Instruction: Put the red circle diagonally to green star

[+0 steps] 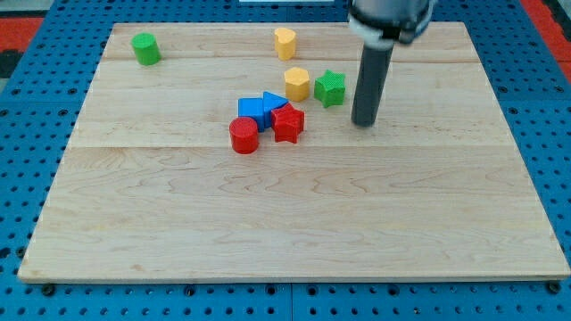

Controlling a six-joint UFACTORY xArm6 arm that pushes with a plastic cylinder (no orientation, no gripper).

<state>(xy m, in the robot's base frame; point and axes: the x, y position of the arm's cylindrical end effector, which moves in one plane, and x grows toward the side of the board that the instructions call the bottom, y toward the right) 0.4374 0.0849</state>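
Board front half bare wood; nothing is seen there. Red circle [244, 135] is found near the board's centre, a little toward the left edge, touching or just beside a blue cube [253, 111]. A red star [288, 123] is set just right of it, with a blue triangle [273, 101] behind, all in one tight cluster. Green star [329, 88] lies farther back and rightward, just beside a yellow hexagon [297, 84]. My tip [362, 122] is planted right of the green star, near it but apart, and well apart from the red circle. No fingers are fitted, so no open or closed state applies. Farther back a second yellow block [285, 42] sits near the far edge, and a green cylinder [145, 48] near the far left corner.

Judged: approach step, nothing yet contacted. Next, the tip would need routing around the cluster to the circle's left side, then a push toward a spot diagonal to the star.
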